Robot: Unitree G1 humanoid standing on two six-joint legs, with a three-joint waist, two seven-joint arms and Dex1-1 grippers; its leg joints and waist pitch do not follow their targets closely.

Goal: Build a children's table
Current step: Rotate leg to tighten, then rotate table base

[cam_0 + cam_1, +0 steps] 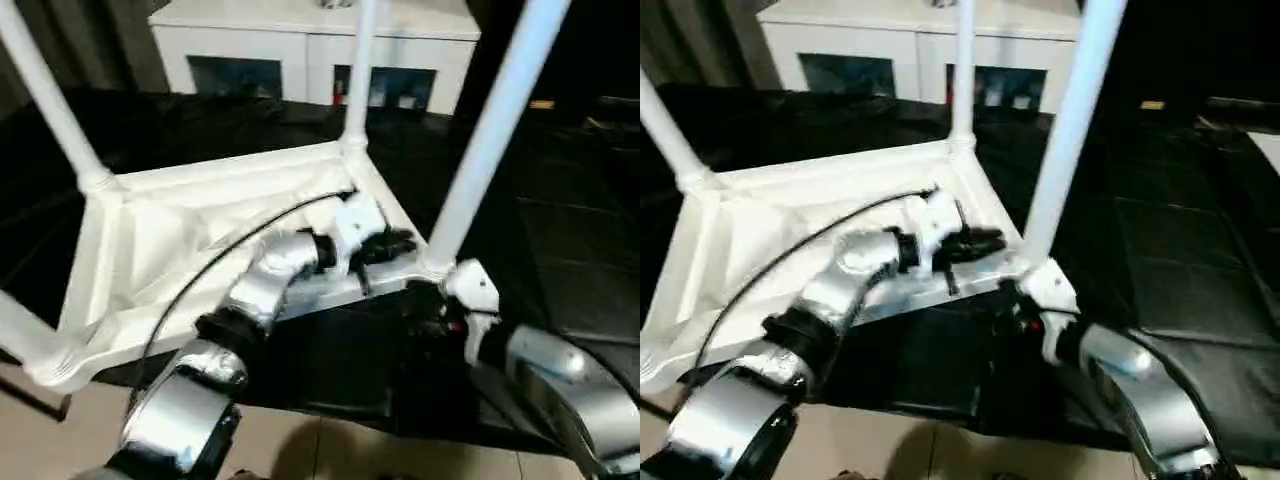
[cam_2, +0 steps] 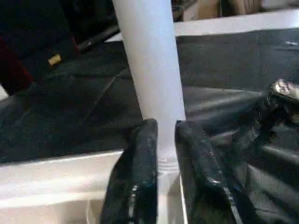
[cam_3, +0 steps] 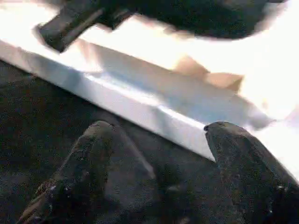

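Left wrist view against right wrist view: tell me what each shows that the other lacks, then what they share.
Left wrist view alone: an upright white leg seated in the tabletop's corner socket, seen past the left hand, whose two black fingers stand close together with a narrow gap, not around the leg.

Right wrist view alone: the right hand with its fingers spread wide, holding nothing, just short of the tabletop's long side rim, and the ribs of its underside.

Both: the white tabletop lying upside down on the black cloth.
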